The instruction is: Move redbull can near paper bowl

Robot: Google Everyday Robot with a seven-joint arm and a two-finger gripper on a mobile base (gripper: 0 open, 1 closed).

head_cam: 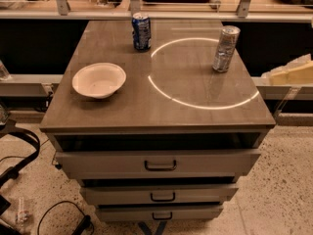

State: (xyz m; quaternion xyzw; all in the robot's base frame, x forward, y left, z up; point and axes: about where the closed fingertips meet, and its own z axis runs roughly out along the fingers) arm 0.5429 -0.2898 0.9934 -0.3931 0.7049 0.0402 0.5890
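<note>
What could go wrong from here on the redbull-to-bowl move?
1. The tall slim silver-grey can stands upright near the right edge of the table. The end effector, off that edge, could tip it coming in sideways.
2. The short blue can stands at the rear, not far off the straight line to the shallow white paper bowl; a carry might clip it.
3. Setting down too close may nudge the bowl.

A lab: drawer cabinet (pixel 157 165), floor cables (pixel 34 143), aluminium-framed benches (pixel 146 13); robot jaws at right edge
</note>
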